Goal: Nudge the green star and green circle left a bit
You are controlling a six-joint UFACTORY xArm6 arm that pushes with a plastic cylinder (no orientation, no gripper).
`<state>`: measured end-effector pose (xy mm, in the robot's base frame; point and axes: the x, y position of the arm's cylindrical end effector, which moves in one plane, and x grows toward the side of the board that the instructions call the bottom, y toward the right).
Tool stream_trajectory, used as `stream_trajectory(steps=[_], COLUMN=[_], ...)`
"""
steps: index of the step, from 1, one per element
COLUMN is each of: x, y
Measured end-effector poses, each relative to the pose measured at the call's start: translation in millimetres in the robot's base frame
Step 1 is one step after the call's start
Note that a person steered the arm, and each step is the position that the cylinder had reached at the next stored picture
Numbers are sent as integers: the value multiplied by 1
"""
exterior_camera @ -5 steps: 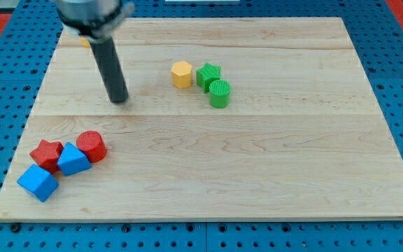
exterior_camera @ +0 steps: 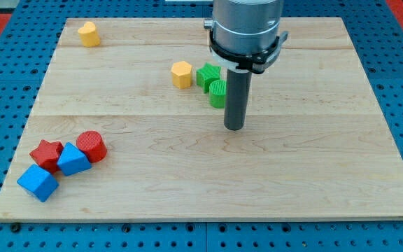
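The green star (exterior_camera: 206,74) sits near the board's upper middle, with the green circle (exterior_camera: 217,93) touching it at its lower right. The rod hides the circle's right edge. My tip (exterior_camera: 234,127) rests on the board just below and right of the green circle, close to it. A yellow hexagon (exterior_camera: 181,74) stands right beside the star on its left.
Another yellow block (exterior_camera: 87,33) lies near the board's top left. At the bottom left, a red star (exterior_camera: 47,154), a red circle (exterior_camera: 91,146) and two blue blocks (exterior_camera: 73,159) (exterior_camera: 38,183) are clustered. The wooden board (exterior_camera: 313,175) sits on a blue pegboard.
My rod has moved from the board's upper left across to the right, now beside the green circle. The yellow block at top left has come into sight. No block has moved.
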<state>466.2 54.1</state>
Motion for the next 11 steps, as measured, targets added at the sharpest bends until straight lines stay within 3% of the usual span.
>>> stream_trajectory(steps=[2, 10, 11], x=[1, -2, -54], y=[31, 64, 30])
